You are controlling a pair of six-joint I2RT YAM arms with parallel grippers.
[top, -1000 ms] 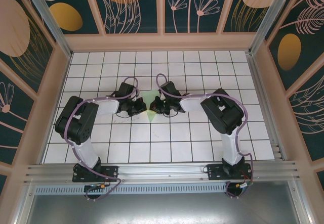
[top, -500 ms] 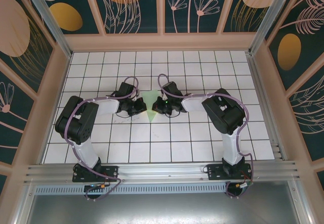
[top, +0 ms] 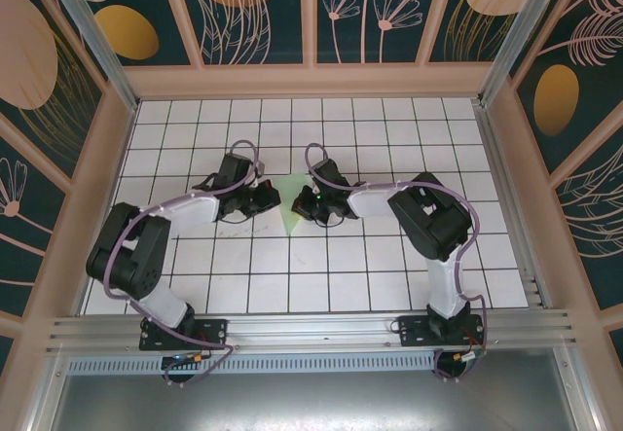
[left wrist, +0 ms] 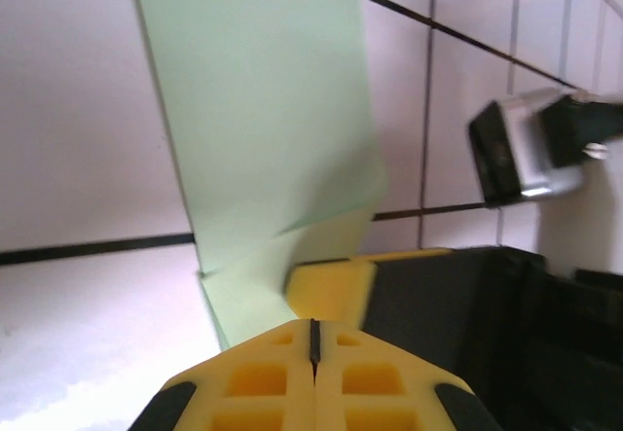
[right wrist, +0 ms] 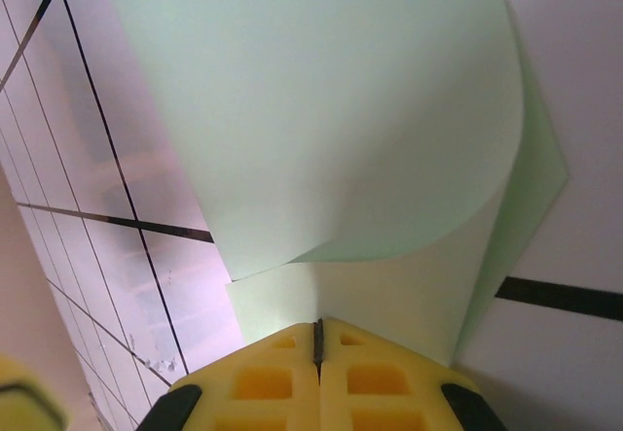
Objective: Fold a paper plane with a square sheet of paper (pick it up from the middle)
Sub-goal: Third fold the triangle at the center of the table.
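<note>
The pale mint-green sheet of paper [top: 289, 209] lies on the white tiles between the two grippers, folded into a wedge that narrows toward the near side. My left gripper [top: 273, 197] is shut above its left edge. My right gripper [top: 303, 201] is shut at its right edge. In the left wrist view the shut yellow tips [left wrist: 313, 329] sit at the lower end of the creased paper [left wrist: 263, 110], and the right gripper's yellow finger [left wrist: 331, 283] presses on the paper just ahead. In the right wrist view the shut tips [right wrist: 318, 327] rest on the paper [right wrist: 321, 100], whose upper flap curls over.
The white grid table [top: 389, 275] is boxed in by wooden-framed patterned walls [top: 117, 139] on three sides. An aluminium rail [top: 311, 329] with both arm bases runs along the near edge. Open tiles lie in front of and behind the paper.
The left arm has stretched out, its elbow dropping low and to the left, while its gripper has risen above the paper. The right gripper has stayed at the paper.
</note>
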